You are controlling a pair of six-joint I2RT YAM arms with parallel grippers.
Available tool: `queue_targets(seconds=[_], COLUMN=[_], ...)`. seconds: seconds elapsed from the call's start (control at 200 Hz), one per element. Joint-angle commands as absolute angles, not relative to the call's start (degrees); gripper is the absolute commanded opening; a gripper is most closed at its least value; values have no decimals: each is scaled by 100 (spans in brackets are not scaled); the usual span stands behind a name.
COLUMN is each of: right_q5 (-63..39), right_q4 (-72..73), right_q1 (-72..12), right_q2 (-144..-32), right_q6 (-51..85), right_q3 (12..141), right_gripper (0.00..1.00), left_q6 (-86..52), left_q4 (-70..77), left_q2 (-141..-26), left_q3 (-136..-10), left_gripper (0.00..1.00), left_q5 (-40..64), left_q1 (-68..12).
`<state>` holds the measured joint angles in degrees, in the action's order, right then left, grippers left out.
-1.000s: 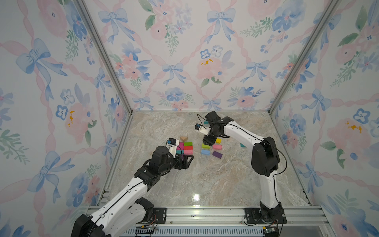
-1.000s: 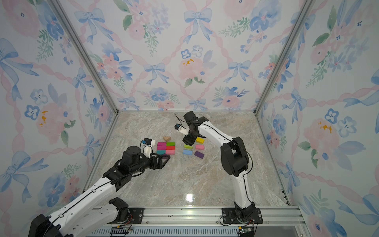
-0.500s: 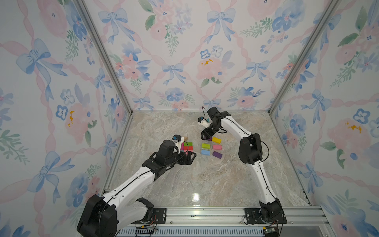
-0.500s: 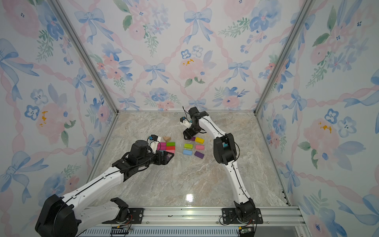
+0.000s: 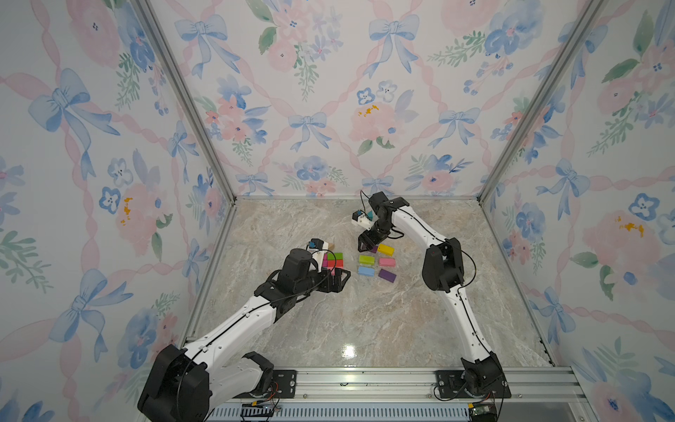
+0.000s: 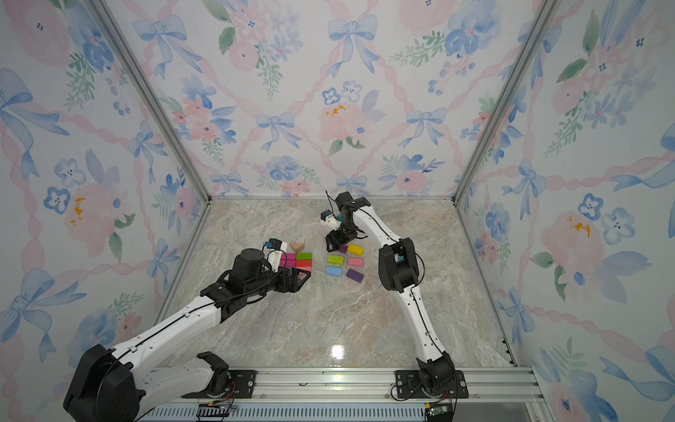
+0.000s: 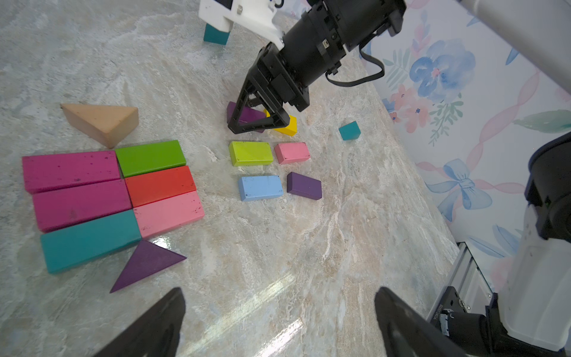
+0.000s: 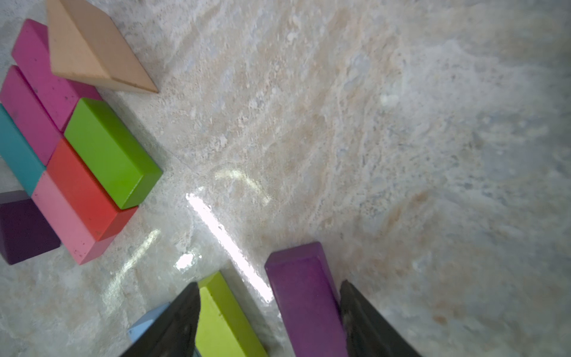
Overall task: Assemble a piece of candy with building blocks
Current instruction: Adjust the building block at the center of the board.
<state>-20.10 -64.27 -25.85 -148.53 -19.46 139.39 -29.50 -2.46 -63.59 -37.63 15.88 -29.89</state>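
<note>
Six building blocks lie packed in a rectangle (image 7: 123, 191): two magenta, teal, green, red, pink. A tan prism (image 7: 102, 122) and a purple prism (image 7: 145, 265) lie beside it. Loose blocks sit to the right: lime (image 5: 366, 259), pink (image 5: 387, 262), blue (image 5: 365, 271), dark purple (image 5: 387, 275), yellow (image 5: 385, 250). My right gripper (image 5: 367, 246) (image 8: 268, 284) is open and down on the floor. It straddles a purple block (image 8: 306, 303) that touches one finger, and the lime block (image 8: 222, 315) lies by the other finger. My left gripper (image 5: 338, 281) (image 7: 278, 290) is open over bare floor near the purple prism.
Two small teal blocks (image 7: 349, 130) (image 7: 216, 34) lie apart from the others, one behind the right gripper and one off to the right, by the right arm's elbow. The marble floor (image 5: 365, 321) is walled by flowered panels, with a metal rail (image 5: 365, 380) along the front.
The right arm's elbow has swung left and its gripper has dropped onto the purple block beside the yellow one. The left gripper has shifted slightly right near the packed group.
</note>
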Motion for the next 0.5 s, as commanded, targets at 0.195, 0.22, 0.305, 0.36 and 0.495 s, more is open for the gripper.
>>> queue_targets(seconds=[0.195,0.22,0.305,0.36,0.495], right_q5=[-2292,-2294,-2286,-2286,-2277], right_q4=[-6566,-6570,-6596,-6584,-6553], right_q1=[-2603,-2615,-2633,-2646,-2682], right_q2=[-14692,-14698,-14714,-14718,-14779], right_q6=[-2013,-2020,-2048,-2065,-2082], right_q3=[13408,13403,13413,13421,13552], right_gripper=[71,71,70,70,70], left_q6=[-2872,-2881,-2891,-2900,-2905], left_q4=[-95,-88,-95,-94,-81], left_q2=[-6221,-6214,-6195,-6182,-6167], left_q3=[-3754,-3746,-3709,-3685,-3656], left_gripper=[98,98,98,98,98], left_q5=[1639,1635,1634,1626,1626], left_q1=[-2928,-2929,-2926,-2914,-2897])
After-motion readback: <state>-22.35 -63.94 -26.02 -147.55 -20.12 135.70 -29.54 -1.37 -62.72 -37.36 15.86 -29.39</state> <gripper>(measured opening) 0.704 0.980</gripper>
